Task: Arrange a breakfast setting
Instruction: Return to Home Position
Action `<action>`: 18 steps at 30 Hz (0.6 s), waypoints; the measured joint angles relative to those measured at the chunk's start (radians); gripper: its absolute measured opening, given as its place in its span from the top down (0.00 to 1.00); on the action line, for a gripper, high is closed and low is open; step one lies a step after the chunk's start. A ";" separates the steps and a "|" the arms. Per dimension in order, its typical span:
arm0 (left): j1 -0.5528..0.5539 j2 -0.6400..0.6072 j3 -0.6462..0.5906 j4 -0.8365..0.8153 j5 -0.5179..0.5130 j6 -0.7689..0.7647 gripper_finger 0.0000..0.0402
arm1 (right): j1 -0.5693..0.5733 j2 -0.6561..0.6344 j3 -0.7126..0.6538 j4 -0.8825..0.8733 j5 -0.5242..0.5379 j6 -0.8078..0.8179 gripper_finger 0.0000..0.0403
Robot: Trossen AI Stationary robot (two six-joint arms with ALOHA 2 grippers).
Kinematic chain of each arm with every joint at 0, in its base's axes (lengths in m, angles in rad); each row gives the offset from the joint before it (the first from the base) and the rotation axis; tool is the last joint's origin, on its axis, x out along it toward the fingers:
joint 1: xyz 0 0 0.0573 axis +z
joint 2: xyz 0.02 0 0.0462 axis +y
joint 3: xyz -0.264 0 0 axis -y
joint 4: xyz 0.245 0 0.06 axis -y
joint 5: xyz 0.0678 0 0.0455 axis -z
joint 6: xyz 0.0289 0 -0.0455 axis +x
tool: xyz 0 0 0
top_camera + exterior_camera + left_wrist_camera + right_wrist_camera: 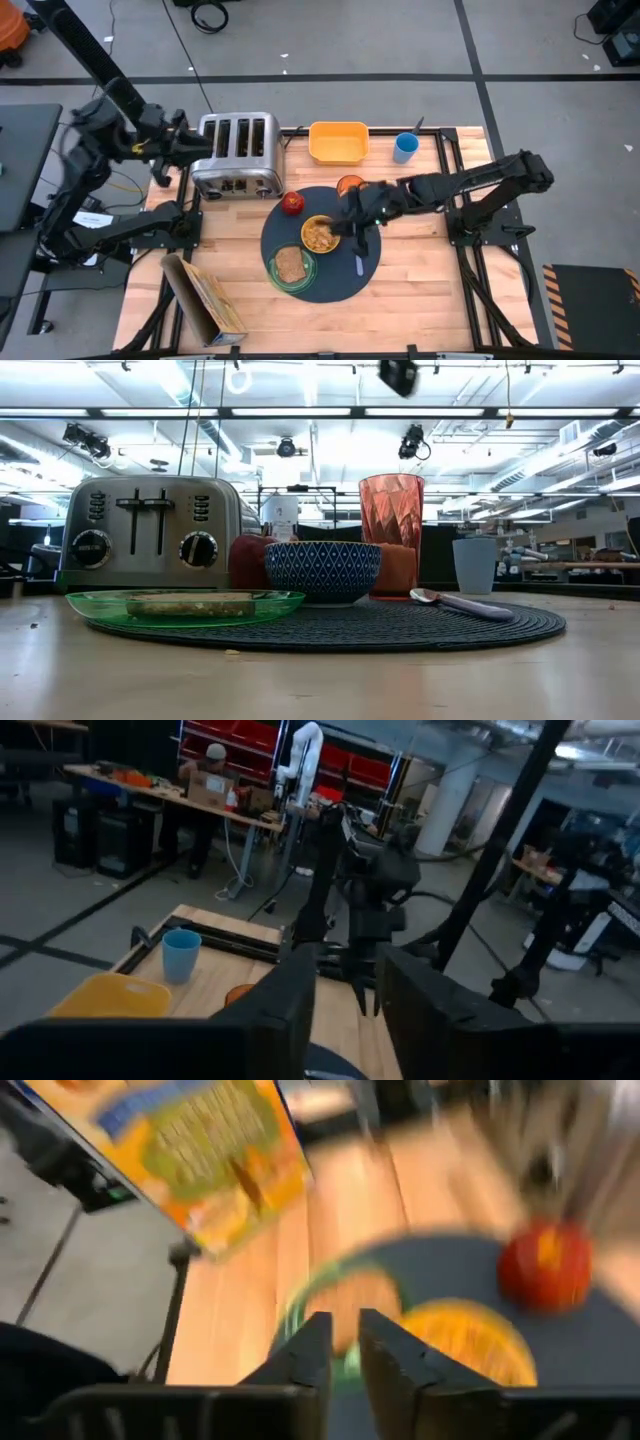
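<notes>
The dark round mat (pixel 345 285) lies at the table's middle. On it are the bowl (pixel 320 235), yellow inside with cereal, the green plate (pixel 280 280) with the toast slice (pixel 291 264), the red apple (pixel 292 203), the orange cup (pixel 350 185) and the lilac-handled spoon (pixel 360 264). My right gripper (pixel 358 235) hovers over the mat between bowl and spoon; its fingers (pixel 346 1340) stand a little apart and hold nothing. My left gripper (pixel 195 150) is open and empty beside the toaster's left end.
The silver toaster (pixel 238 152) stands at the far left, the yellow tub (pixel 338 142) and a blue cup (pixel 405 147) along the far edge. A cereal box (pixel 205 300) stands at the near left. Bare wood lies right of the mat.
</notes>
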 joint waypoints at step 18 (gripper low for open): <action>-0.031 -0.062 -0.269 0.187 -0.095 -0.018 0.89 | -0.189 -0.270 0.001 0.077 -0.032 -0.264 0.96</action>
